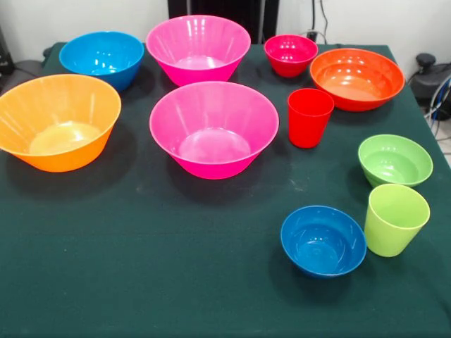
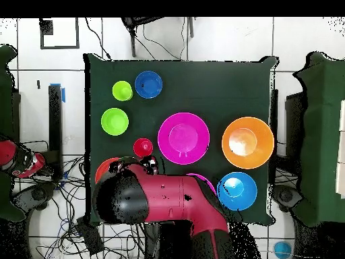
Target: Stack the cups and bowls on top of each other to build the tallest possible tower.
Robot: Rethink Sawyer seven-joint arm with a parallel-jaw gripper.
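All pieces stand apart on the green table [image 1: 141, 282], none stacked. The red cup [image 1: 309, 117] [image 2: 142, 147] stands by the near pink bowl [image 1: 213, 128] [image 2: 183, 138]. The lime green cup [image 1: 395, 219] [image 2: 122, 90], small green bowl [image 1: 394, 160] and small blue bowl [image 1: 323, 239] sit front right. The wide red-orange bowl [image 1: 356, 77], small red bowl [image 1: 290, 54], far pink bowl [image 1: 198, 48] and mid-sized blue bowl [image 1: 101, 58] lie behind, the yellow-orange bowl [image 1: 58, 121] beside the near pink bowl. The gripper [image 2: 149, 163] shows only as dark parts at the arm's end in the overhead view.
The red arm [image 2: 168, 202] lies over the table's robot side in the overhead view, hiding the small red bowl and most of the red-orange bowl and far pink bowl. Cables and grey gear lie on the floor around the table.
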